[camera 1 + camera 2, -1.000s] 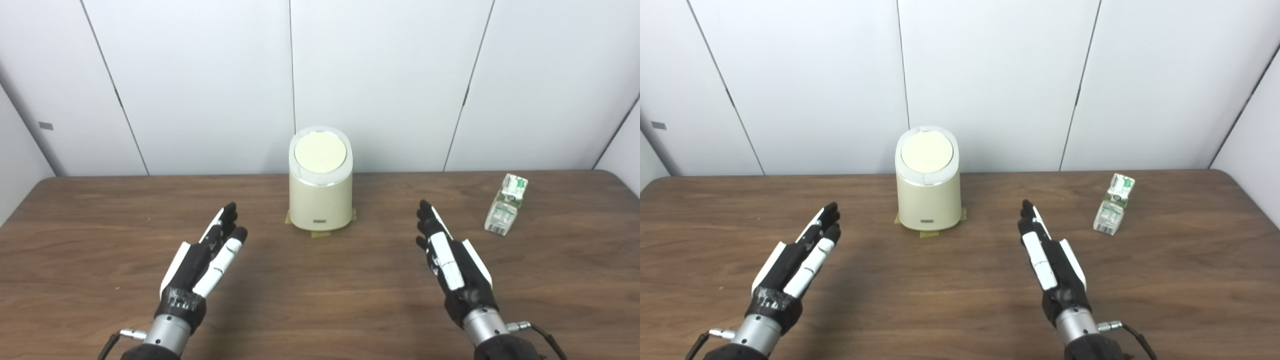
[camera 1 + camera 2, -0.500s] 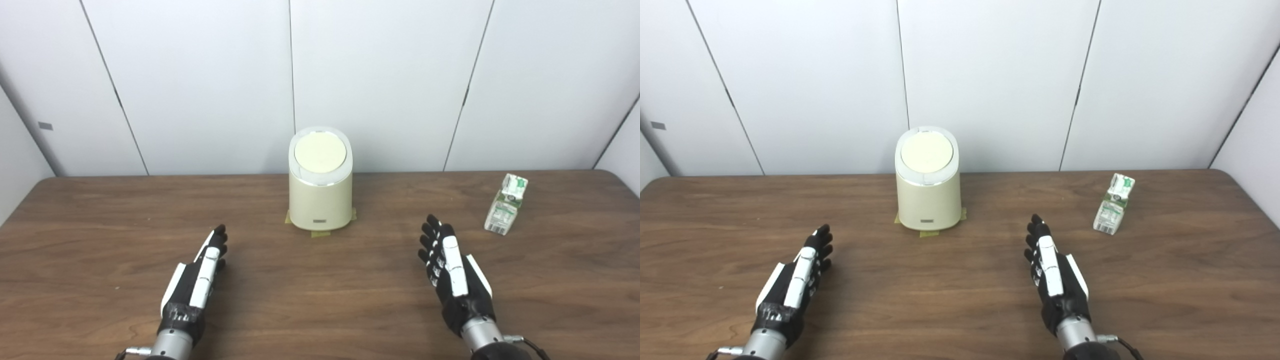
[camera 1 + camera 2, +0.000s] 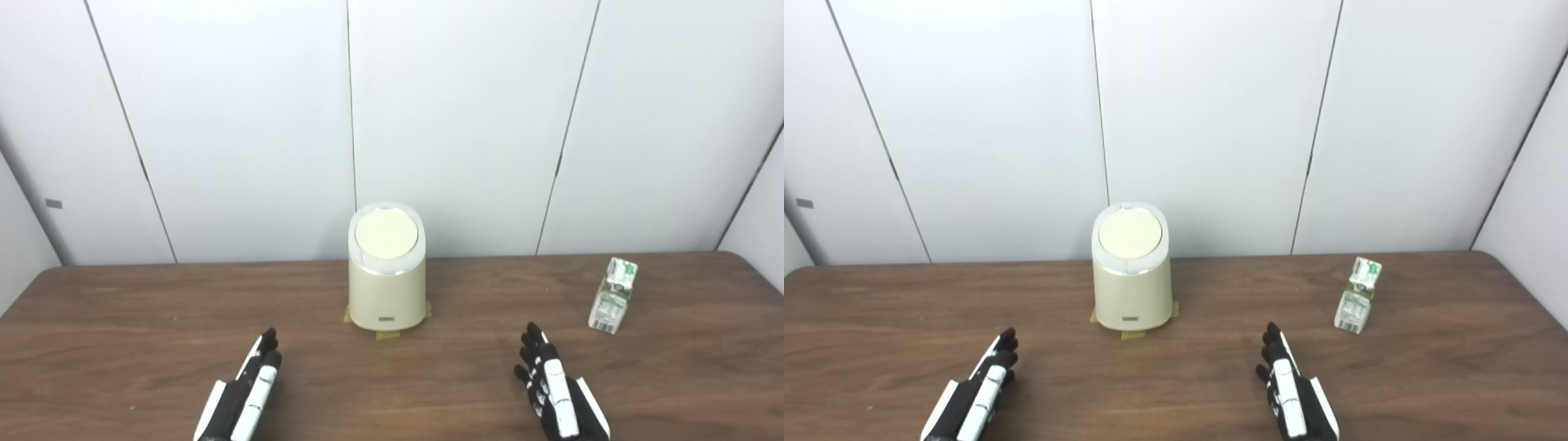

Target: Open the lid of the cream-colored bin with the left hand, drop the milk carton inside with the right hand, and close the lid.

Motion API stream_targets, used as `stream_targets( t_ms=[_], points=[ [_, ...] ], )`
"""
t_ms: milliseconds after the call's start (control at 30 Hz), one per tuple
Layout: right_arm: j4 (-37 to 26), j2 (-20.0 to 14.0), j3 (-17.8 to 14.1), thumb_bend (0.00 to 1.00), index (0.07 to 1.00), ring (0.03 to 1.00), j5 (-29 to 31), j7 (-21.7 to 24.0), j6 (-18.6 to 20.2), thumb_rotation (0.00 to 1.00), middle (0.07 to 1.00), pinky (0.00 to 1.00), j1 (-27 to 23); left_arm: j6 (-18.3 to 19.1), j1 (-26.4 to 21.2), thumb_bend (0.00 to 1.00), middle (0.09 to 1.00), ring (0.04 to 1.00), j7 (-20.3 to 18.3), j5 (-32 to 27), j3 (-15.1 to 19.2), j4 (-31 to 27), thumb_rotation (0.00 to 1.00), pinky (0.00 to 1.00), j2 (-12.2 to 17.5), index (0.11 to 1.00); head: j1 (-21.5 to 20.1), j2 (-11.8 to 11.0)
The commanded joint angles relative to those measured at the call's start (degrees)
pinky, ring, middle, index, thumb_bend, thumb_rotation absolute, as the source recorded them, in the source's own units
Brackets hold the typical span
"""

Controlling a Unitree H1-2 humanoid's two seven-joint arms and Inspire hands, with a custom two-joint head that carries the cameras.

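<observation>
The cream-colored bin (image 3: 387, 288) stands upright at the middle back of the wooden table (image 3: 122, 318), its round lid (image 3: 386, 235) shut. A small white and green milk carton (image 3: 613, 296) stands to the right of it, well apart. My left hand (image 3: 242, 398) lies low at the front left, fingers stretched out and holding nothing. My right hand (image 3: 558, 398) is at the front right, also open and empty, short of the carton. Both wrists run off the bottom edge.
Yellow tape marks (image 3: 387, 334) show on the table under the bin. White wall panels (image 3: 465, 122) rise right behind the table's back edge. The table's right corner (image 3: 744, 260) lies just past the carton.
The camera has tilted up, so the whole scene sits lower in the picture. Both hands have drawn back toward the near edge; bin and carton stay put.
</observation>
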Motion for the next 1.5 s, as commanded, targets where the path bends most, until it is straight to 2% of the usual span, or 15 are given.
stream_targets(
  t_ms=[0, 67, 200, 233, 300, 367, 467, 667, 800, 967, 1100, 1267, 1467],
  points=[
    [-0.5, -0.4, 0.0, 0.62, 1.000, 1.000, 0.4, -0.1, -2.7, 1.00, 1.000, 0.97, -0.8, -2.2, 0.1, 0.50, 1.000, 1.000, 0.7, 0.7, -0.7, -1.4, 0.88, 1.00, 0.2, 1.000, 0.0, -0.2],
    [0.2, -0.7, -0.1, 0.61, 1.000, 0.998, 0.5, -0.1, -3.5, 1.00, 0.999, 0.96, -0.8, -1.7, -0.3, 0.52, 1.000, 1.000, 0.9, 0.9, -1.0, -2.2, 0.87, 1.00, 0.0, 1.000, 0.4, -0.6],
    [1.2, -1.2, -0.2, 0.62, 1.000, 0.989, 1.4, 0.3, -4.2, 1.00, 0.995, 0.95, -0.8, 0.5, -2.6, 0.52, 1.000, 1.000, 1.7, 3.2, -1.7, -3.9, 0.76, 0.98, 0.2, 1.000, 0.8, -1.4],
    [1.7, -1.3, -0.2, 0.62, 1.000, 0.989, 1.4, 0.4, -4.6, 1.00, 0.996, 0.94, -0.8, 1.8, -3.9, 0.51, 1.000, 1.000, 2.1, 4.7, -1.9, -4.6, 0.74, 0.97, 0.3, 1.000, 0.9, -1.9],
    [2.5, -1.6, 0.0, 0.62, 1.000, 0.981, 1.4, 0.5, -5.4, 1.00, 0.992, 0.93, -0.7, 4.4, -6.2, 0.53, 0.978, 0.975, 2.8, 6.6, -2.1, -5.7, 0.64, 0.93, 0.1, 1.000, 1.0, -2.2],
    [3.1, -1.7, 0.1, 0.61, 1.000, 0.975, 1.5, 0.4, -5.7, 1.00, 0.987, 0.93, -0.6, 7.1, -9.0, 0.57, 0.960, 0.963, 3.6, 8.5, -2.3, -6.7, 0.59, 0.95, -0.3, 0.994, 1.3, -2.8],
    [3.5, -1.8, 0.2, 0.60, 1.000, 0.973, 1.7, 0.3, -5.8, 1.00, 0.984, 0.92, -0.4, 8.8, -13.0, 0.62, 0.940, 0.946, 4.2, 9.6, -2.2, -6.8, 0.52, 0.96, -0.5, 0.980, 1.5, -3.0],
    [3.4, -1.9, 0.3, 0.58, 1.000, 0.969, 2.0, 0.2, -5.8, 1.00, 0.971, 0.92, 0.1, 9.6, -19.0, 0.70, 0.907, 0.894, 4.9, 10.5, -2.3, -5.3, 0.53, 0.88, -0.6, 0.952, 1.9, -2.6],
    [3.1, -2.6, 0.8, 0.58, 1.000, 0.969, 1.6, 0.6, -5.9, 1.00, 0.974, 0.93, 0.5, 10.2, -23.0, 0.70, 0.897, 0.874, 4.9, 11.6, -2.8, -3.6, 0.46, 0.85, -0.9, 0.935, 2.3, -2.3],
    [3.0, -3.1, 1.2, 0.59, 1.000, 0.971, 2.1, 0.8, -5.5, 1.00, 0.976, 0.93, 0.6, 11.8, -29.7, 0.72, 0.884, 0.867, 3.8, 13.9, -4.2, 1.0, 0.43, 0.84, 0.4, 0.922, 2.6, -1.6],
    [3.4, -3.2, 1.2, 0.60, 1.000, 0.964, 2.5, 0.9, -5.7, 1.00, 0.973, 0.93, 0.5, 12.2, -35.2, 0.75, 0.868, 0.827, 2.9, 16.1, -5.1, 6.8, 0.38, 0.74, 1.2, 0.899, 2.6, -1.4],
    [3.0, -3.2, 1.4, 0.60, 1.000, 0.951, 2.6, 0.7, -5.1, 0.99, 0.962, 0.92, 0.5, 10.1, -40.6, 0.80, 0.884, 0.815, 4.3, 19.2, -8.0, 15.4, 0.36, 0.68, 2.7, 0.905, 2.6, -0.9],
    [2.5, -3.0, 1.5, 0.61, 1.000, 0.944, 3.0, 0.7, -4.3, 1.00, 0.954, 0.91, 0.4, 9.5, -45.4, 0.82, 0.895, 0.823, 5.8, 22.4, -10.5, 22.4, 0.32, 0.66, 3.0, 0.912, 2.9, 0.0]
  ],
)
